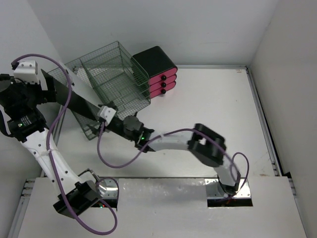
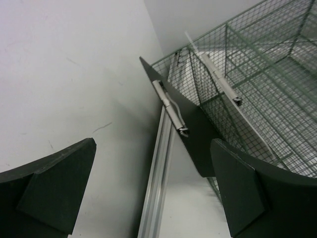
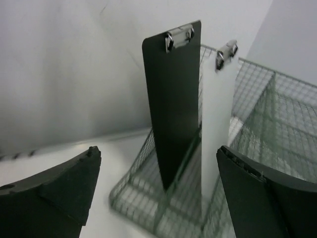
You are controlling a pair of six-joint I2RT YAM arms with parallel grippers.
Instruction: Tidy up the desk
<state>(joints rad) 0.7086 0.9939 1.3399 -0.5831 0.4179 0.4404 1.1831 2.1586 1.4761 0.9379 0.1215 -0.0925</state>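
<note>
Right wrist view puts the black clipboard (image 3: 173, 104) directly ahead of us. It stands on end in the leftmost slot of the green wire rack (image 3: 277, 114), clip uppermost and leaning a little. A white clipboard (image 3: 218, 124) stands just beside it in the same rack. Our right hand (image 3: 157, 153) is released, its fingers spread wide on either side of the view with nothing between them. The black board stands beyond them, apart from both pads.

Our left hand (image 2: 152, 148) is also released and empty. It is raised off to the left and looks down along the rack's edge at both boards.

From above, the table (image 1: 218, 99) spreads white beneath both arms. The rack sits toward its far left corner, and the black box with pink drawers (image 1: 158, 72) is just beside the rack.

We judge the step in hand to be the end of filing the black clipboard, which now seems to rest on the rack alone. The next move calls for drawing the right hand straight back and slightly up, fingers kept wide so neither pad brushes the leaning board or catches the mesh. We cannot tell how firmly the board's lower edge is seated, so a slow retreat seems wise.
</note>
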